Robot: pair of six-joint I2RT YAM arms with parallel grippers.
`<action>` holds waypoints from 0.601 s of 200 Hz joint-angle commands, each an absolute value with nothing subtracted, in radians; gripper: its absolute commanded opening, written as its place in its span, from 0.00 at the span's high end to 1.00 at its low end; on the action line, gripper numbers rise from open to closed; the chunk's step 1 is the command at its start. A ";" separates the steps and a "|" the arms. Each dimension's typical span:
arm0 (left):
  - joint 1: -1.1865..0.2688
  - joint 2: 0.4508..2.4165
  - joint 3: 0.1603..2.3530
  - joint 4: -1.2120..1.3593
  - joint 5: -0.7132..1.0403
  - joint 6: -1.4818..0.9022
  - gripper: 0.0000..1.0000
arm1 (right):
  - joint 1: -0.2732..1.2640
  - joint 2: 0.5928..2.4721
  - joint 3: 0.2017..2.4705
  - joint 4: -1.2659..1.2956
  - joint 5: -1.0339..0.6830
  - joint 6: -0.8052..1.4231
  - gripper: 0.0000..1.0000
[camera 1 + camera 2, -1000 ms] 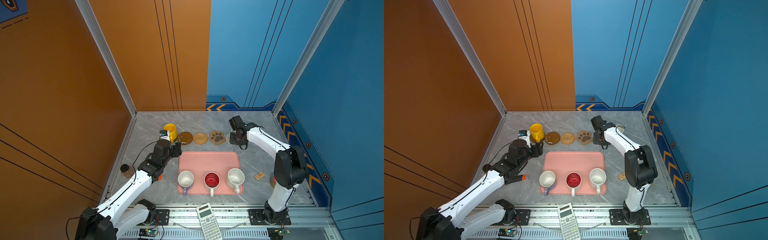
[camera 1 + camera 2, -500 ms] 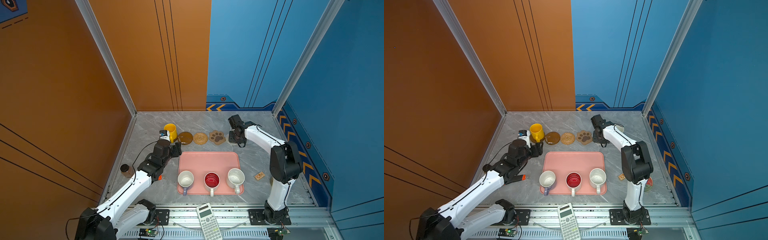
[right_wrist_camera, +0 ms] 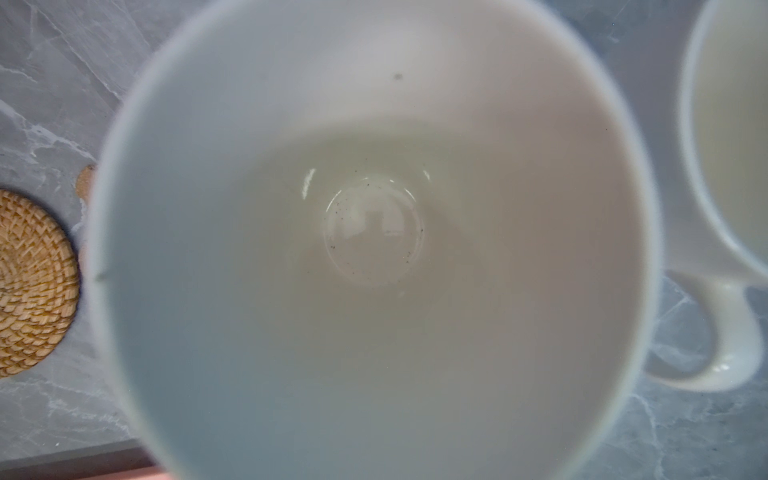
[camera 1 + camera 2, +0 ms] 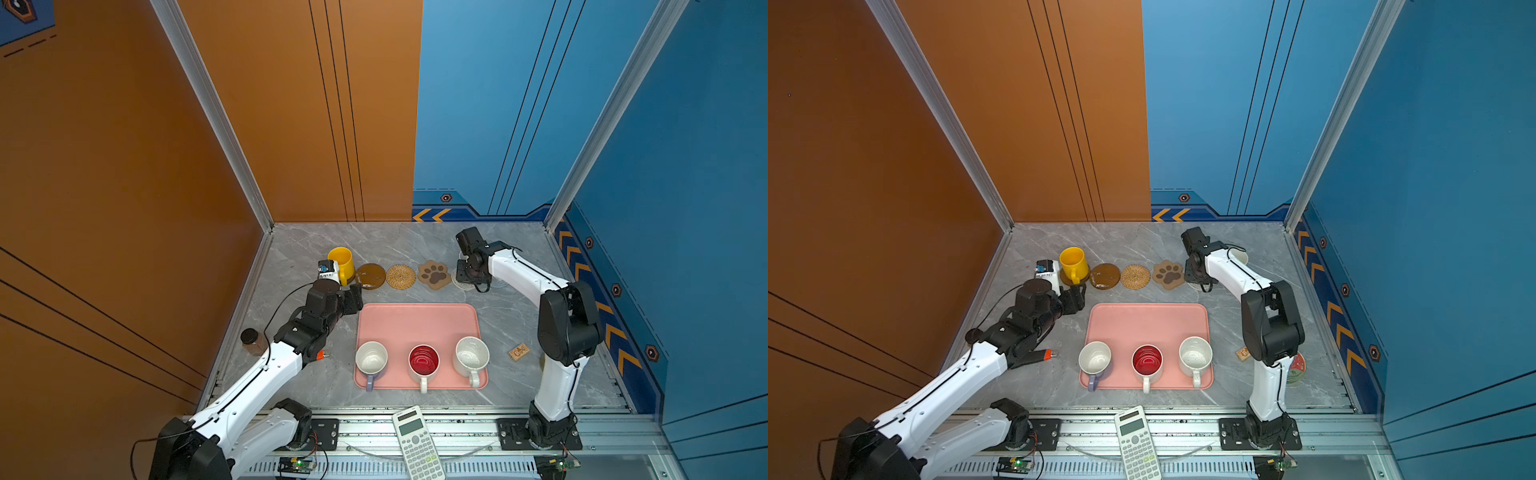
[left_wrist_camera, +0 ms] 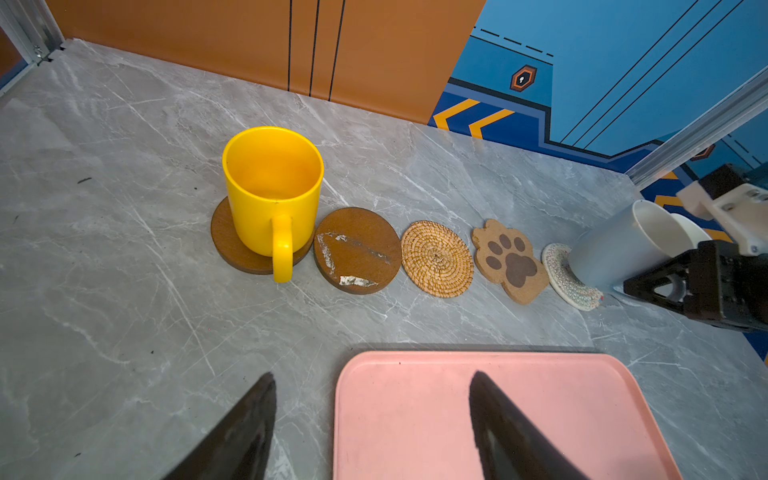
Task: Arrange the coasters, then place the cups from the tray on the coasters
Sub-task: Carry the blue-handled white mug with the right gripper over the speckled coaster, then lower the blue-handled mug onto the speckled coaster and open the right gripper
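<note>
Pink tray [image 4: 415, 324] held three cups [image 4: 424, 360]; six coasters [image 5: 436, 258] lined up beyond. Right claw [image 4: 468, 276] pinched a tilted blue cup [image 5: 615, 245] over the white coaster [image 5: 565, 274], having shifted slightly; left claw [image 5: 372, 376] gaped empty, unmoved.

so the yellow mug [image 5: 272, 191] sits upright on a dark brown disc coaster [image 5: 226, 245], the pale-blue mug [image 5: 615, 245] is tilted over the white woven round coaster [image 5: 565, 274], and three more mugs [image 4: 423, 360] stand along the pink rectangular tray [image 4: 415, 324]'s near edge
</note>
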State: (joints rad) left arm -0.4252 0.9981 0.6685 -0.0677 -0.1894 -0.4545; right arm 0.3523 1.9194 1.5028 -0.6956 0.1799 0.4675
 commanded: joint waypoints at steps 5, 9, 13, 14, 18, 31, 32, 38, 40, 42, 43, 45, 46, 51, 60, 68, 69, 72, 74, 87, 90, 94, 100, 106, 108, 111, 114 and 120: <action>-0.416 0.983 0.658 -0.072 -0.198 -0.460 0.26 | 0.343 1.932 1.552 -0.658 0.190 0.451 1.00; -0.416 0.983 0.658 -0.072 -0.196 -0.459 0.26 | 0.343 1.934 1.552 -0.658 0.191 0.451 1.00; -0.416 0.983 0.659 -0.073 -0.196 -0.459 0.26 | 0.343 1.934 1.552 -0.658 0.192 0.450 1.00; -0.417 0.983 0.659 -0.074 -0.196 -0.459 0.26 | 0.342 1.934 1.552 -0.658 0.192 0.450 1.00; -0.417 0.983 0.659 -0.074 -0.195 -0.459 0.26 | 0.342 1.936 1.552 -0.658 0.192 0.450 1.00; -0.417 0.982 0.662 -0.074 -0.194 -0.460 0.26 | 0.342 1.935 1.551 -0.658 0.193 0.449 1.00; -0.417 0.982 0.662 -0.074 -0.195 -0.460 0.26 | 0.342 1.935 1.551 -0.658 0.194 0.449 1.00; -0.416 0.982 0.662 -0.074 -0.195 -0.460 0.26 | 0.342 1.935 1.551 -0.658 0.194 0.448 1.00; -0.417 0.982 0.662 -0.074 -0.194 -0.459 0.26 | 0.342 1.935 1.550 -0.658 0.196 0.448 1.00; -0.416 0.982 0.663 -0.074 -0.194 -0.460 0.26 | 0.342 1.936 1.552 -0.658 0.196 0.448 1.00; -0.416 0.982 0.662 -0.074 -0.194 -0.459 0.26 | 0.343 1.935 1.552 -0.658 0.196 0.448 1.00; -0.417 0.982 0.662 -0.074 -0.194 -0.460 0.26 | 0.342 1.937 1.551 -0.658 0.196 0.448 1.00; -0.417 0.982 0.662 -0.074 -0.195 -0.459 0.26 | 0.341 1.936 1.551 -0.658 0.195 0.447 1.00; -0.416 0.982 0.661 -0.074 -0.195 -0.459 0.26 | 0.341 1.936 1.551 -0.658 0.196 0.446 1.00; -0.417 0.983 0.661 -0.073 -0.194 -0.459 0.26 | 0.341 1.938 1.551 -0.658 0.197 0.445 1.00; -0.416 0.982 0.662 -0.074 -0.194 -0.459 0.26 | 0.341 1.939 1.551 -0.658 0.198 0.443 1.00; -0.416 0.983 0.664 -0.074 -0.194 -0.459 0.26 | 0.341 1.940 1.551 -0.658 0.197 0.443 1.00; -0.416 0.983 0.662 -0.074 -0.195 -0.459 0.26 | 0.342 1.940 1.550 -0.658 0.198 0.443 1.00; -0.417 0.982 0.661 -0.072 -0.194 -0.458 0.26 | 0.341 1.940 1.549 -0.658 0.197 0.443 1.00; -0.416 0.983 0.662 -0.073 -0.194 -0.458 0.26 | 0.341 1.942 1.547 -0.658 0.198 0.444 1.00; -0.417 0.984 0.663 -0.074 -0.193 -0.458 0.26 | 0.341 1.943 1.546 -0.658 0.197 0.445 1.00; -0.417 0.983 0.663 -0.074 -0.192 -0.459 0.26 | 0.341 1.943 1.545 -0.658 0.196 0.445 1.00; -0.417 0.983 0.664 -0.075 -0.192 -0.458 0.26 | 0.341 1.943 1.542 -0.658 0.195 0.445 1.00; -0.416 0.982 0.666 -0.077 -0.193 -0.457 0.26 | 0.341 1.944 1.540 -0.658 0.195 0.445 1.00; -0.417 0.982 0.666 -0.077 -0.193 -0.457 0.26 | 0.341 1.944 1.539 -0.658 0.195 0.445 1.00; -0.416 0.982 0.666 -0.078 -0.193 -0.456 0.26 | 0.341 1.946 1.537 -0.658 0.195 0.445 1.00; -0.417 0.981 0.666 -0.078 -0.193 -0.457 0.26 | 0.341 1.945 1.537 -0.658 0.194 0.444 1.00; -0.417 0.980 0.666 -0.079 -0.193 -0.456 0.26 | 0.341 1.946 1.534 -0.658 0.193 0.445 1.00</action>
State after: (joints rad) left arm -0.4252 0.9958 0.6685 -0.0685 -0.1894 -0.4541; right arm 0.3466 1.9476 1.5043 -0.6952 0.1799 0.4595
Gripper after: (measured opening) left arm 0.739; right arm 0.113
